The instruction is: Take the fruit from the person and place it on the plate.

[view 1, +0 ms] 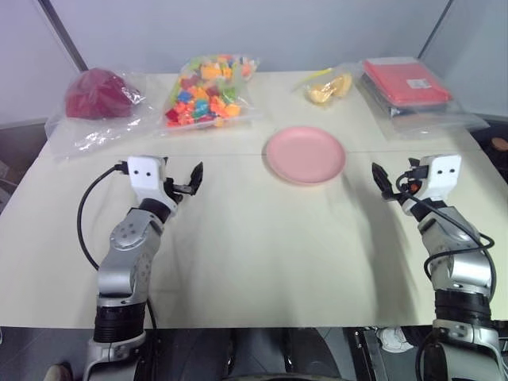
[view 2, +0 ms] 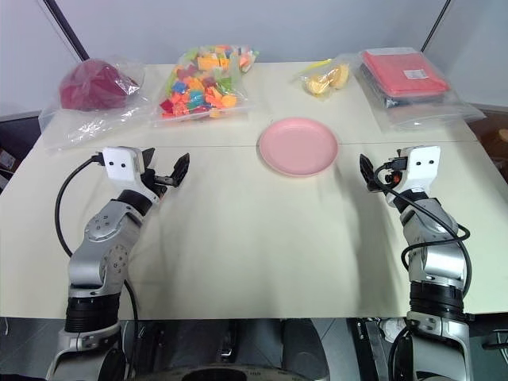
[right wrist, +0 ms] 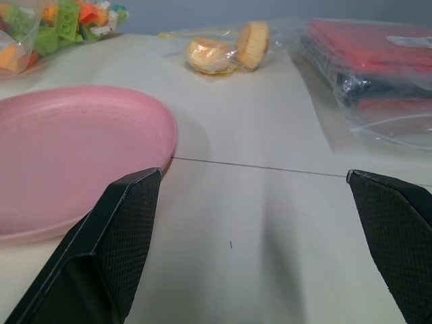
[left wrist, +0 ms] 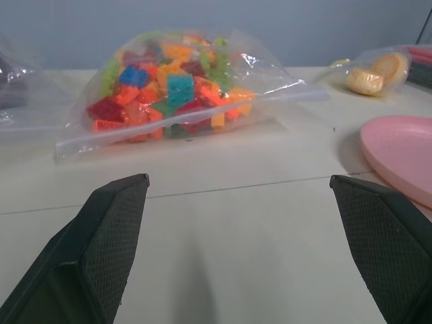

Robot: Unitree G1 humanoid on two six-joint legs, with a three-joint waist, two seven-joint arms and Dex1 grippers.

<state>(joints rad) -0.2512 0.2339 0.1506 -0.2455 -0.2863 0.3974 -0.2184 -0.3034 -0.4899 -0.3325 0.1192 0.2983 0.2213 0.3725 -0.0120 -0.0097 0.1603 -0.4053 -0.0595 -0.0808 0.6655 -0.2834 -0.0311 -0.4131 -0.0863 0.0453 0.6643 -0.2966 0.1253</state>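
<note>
The pink plate (view 1: 305, 155) lies flat on the cream table, a little past the middle, with nothing on it. My left gripper (view 1: 193, 179) hovers above the table to the plate's left, open and empty; its wrist view shows the two fingers wide apart (left wrist: 237, 182) with the plate's rim (left wrist: 405, 155) off to one side. My right gripper (view 1: 380, 179) hovers to the plate's right, also open and empty (right wrist: 253, 174), with the plate (right wrist: 67, 155) close beside one finger. The fruit and the person are out of view.
Along the table's far edge lie a bag with a dark red lump (view 1: 99, 94), a clear bag of coloured bricks (view 1: 208, 89), a small bag of pale yellow pieces (view 1: 329, 87) and a red flat packet in plastic (view 1: 405, 82).
</note>
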